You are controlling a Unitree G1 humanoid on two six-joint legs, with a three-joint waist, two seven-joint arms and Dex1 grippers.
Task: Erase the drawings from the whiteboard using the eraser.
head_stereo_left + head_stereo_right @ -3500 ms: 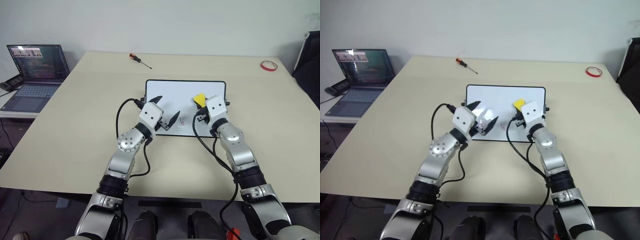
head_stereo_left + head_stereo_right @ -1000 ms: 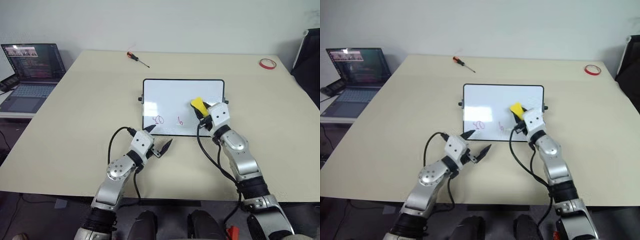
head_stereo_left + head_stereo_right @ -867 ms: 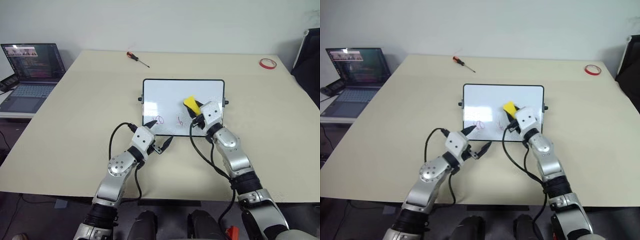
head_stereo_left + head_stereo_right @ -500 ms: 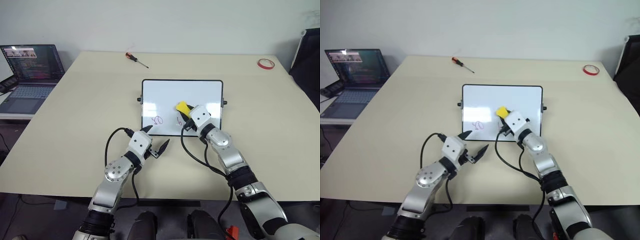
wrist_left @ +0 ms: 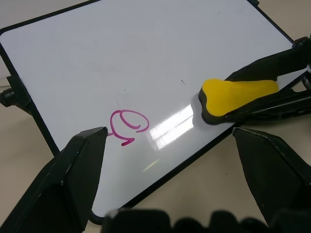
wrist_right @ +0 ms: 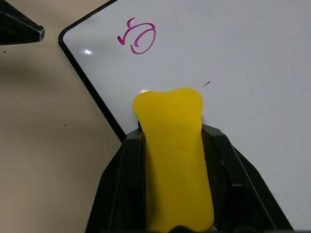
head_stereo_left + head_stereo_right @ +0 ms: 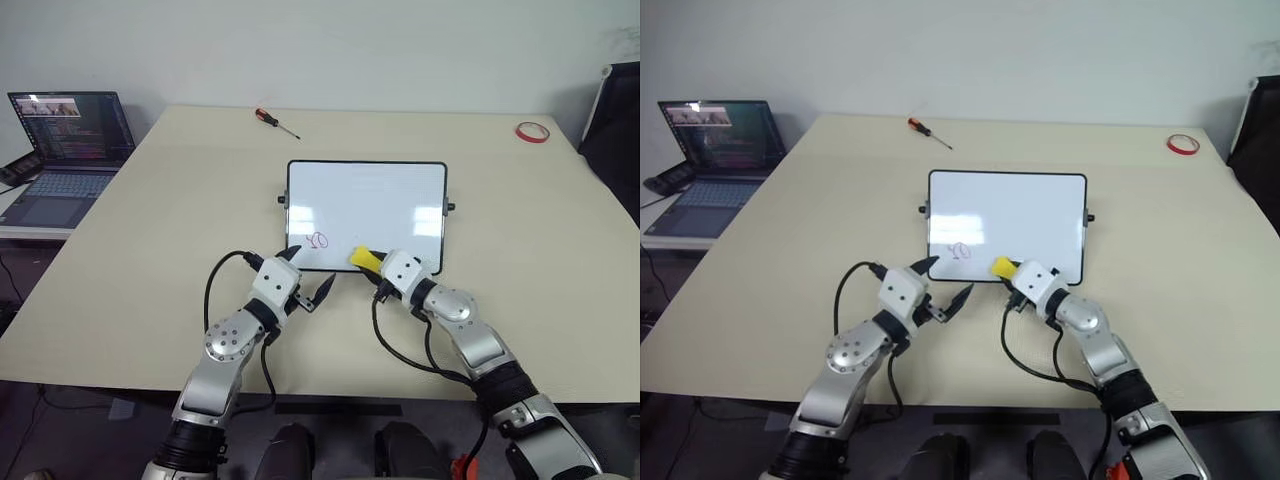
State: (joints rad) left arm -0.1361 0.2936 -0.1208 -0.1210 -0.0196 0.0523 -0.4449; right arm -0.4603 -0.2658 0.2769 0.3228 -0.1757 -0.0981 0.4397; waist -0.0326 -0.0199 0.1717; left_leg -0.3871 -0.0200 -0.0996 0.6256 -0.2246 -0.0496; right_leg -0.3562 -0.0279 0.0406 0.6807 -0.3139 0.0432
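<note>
One pink swirl [image 5: 127, 124] remains on the whiteboard [image 7: 366, 200], near its front left corner. Your right gripper [image 6: 170, 145] clamps the yellow eraser [image 7: 362, 259] flat on the front edge beside it, ready to wipe; your left gripper [image 7: 308, 285] waits open just off that corner.

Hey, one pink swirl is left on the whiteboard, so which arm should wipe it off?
The right. Its gripper is shut on the eraser, resting on the whiteboard beside the swirl. The left gripper is open and empty at the board's near edge.
</note>
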